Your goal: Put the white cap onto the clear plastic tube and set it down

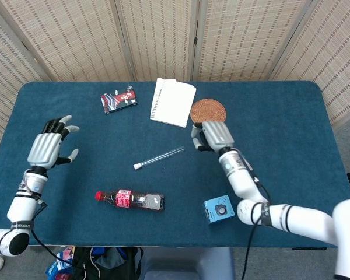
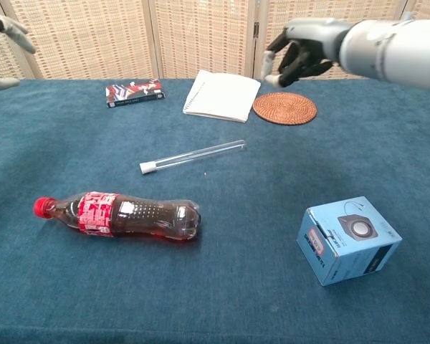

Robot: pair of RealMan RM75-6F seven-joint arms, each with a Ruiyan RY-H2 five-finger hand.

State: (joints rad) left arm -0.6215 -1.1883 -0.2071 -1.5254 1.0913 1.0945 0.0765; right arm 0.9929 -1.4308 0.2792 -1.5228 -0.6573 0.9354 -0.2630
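The tube [image 1: 159,157] lay flat mid-table with its cap [image 1: 137,166] on, so your task looked finished; your left hand [image 1: 47,149] and right hand [image 1: 214,136] hung empty, fingers apart.

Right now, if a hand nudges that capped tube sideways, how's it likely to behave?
The tube lies flat on the table, untouched; it's a thin cylinder, so it will probably roll. It looks clear and empty, so likely light. Smooth plastic may slip in a pinch. The white cap looks slightly wider, which might curve its roll.
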